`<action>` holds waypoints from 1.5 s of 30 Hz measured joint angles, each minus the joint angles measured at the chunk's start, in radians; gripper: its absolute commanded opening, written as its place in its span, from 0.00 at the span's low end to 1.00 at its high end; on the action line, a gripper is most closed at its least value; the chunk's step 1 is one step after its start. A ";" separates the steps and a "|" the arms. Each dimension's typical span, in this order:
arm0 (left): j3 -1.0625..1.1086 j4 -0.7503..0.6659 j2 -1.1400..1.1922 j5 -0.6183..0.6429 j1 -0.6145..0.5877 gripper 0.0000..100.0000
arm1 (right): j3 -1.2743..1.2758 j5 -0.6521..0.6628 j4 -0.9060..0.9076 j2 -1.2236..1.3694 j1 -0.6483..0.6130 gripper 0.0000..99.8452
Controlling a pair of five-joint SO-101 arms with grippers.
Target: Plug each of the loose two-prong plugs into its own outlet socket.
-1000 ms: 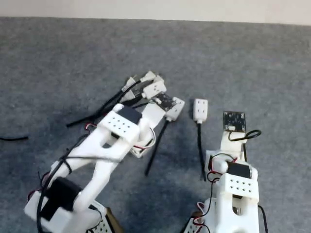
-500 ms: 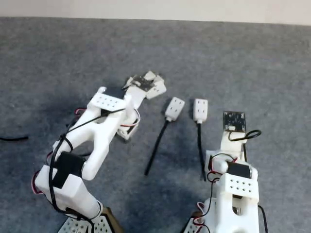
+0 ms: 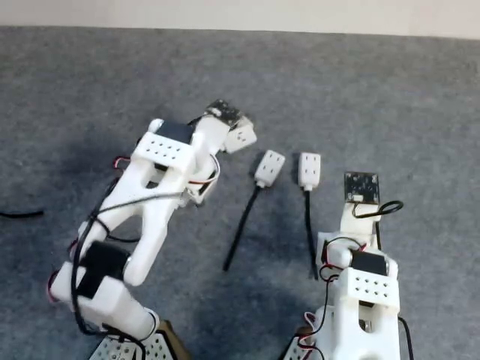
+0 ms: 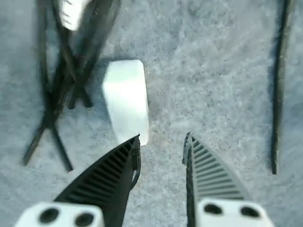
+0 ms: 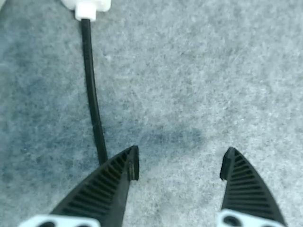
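Progress seems near zero: from above, a white corded piece (image 3: pixel 268 167) and a second piece (image 3: pixel 309 169) lie loose on the carpet (image 3: pixel 375 90) (plug or socket, I cannot tell), with nothing joined. Left wrist camera: the left gripper (image 4: pixel 161 139) is released, and a white block (image 4: pixel 125 99) sits just beside one fingertip, not grasped. Right wrist camera: the right gripper (image 5: pixel 182 158) gapes empty over carpet, near a black cord (image 5: pixel 92 94).

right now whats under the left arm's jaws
Bare grey carpet in the gap. A white block lies by one jaw tip, which covers its near corner; black cords beside it.
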 measured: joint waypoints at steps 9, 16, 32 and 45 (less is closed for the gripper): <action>-0.094 -0.086 0.150 0.003 -0.078 0.17 | 0.000 0.000 0.000 0.000 0.000 0.27; -0.186 -0.044 0.253 0.005 -0.157 0.17 | 0.000 0.000 0.000 0.000 0.000 0.27; -0.189 0.038 0.285 0.005 -0.006 0.00 | 0.012 0.000 -0.023 0.000 0.000 0.27; 0.112 0.344 -0.055 -0.250 0.296 0.00 | 0.035 0.014 -0.028 0.000 0.000 0.27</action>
